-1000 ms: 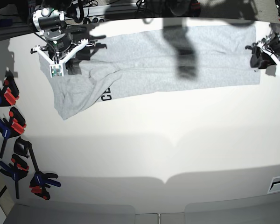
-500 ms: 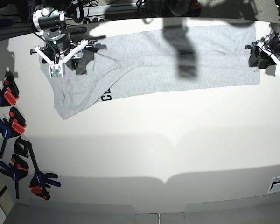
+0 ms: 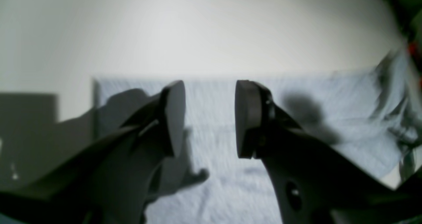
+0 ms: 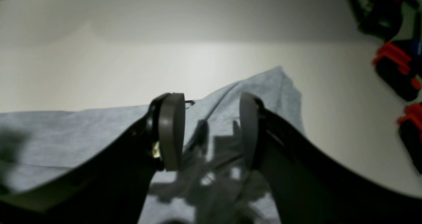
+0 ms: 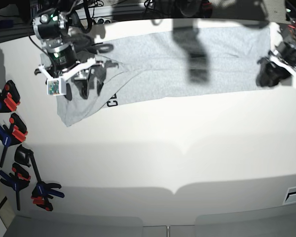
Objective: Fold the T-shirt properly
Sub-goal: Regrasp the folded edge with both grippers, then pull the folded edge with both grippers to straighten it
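The T-shirt lies folded into a long light-grey strip across the far side of the white table. A loose sleeve flap reaches toward the front left, with black lettering at its edge. My right gripper hangs open just above the strip's left end, with nothing between its fingers; the right wrist view shows its pads spread over grey cloth. My left gripper hovers open over the strip's right end. The left wrist view shows its pads apart above the fabric.
Several black clamps with red and blue handles lie along the table's left edge, and more are at the front left. They also show in the right wrist view. Cables and dark equipment crowd the far edge.
My right gripper has opened, let go of the shirt's left end and shifted toward the front. My left gripper has lifted off and moved slightly forward at the right end.
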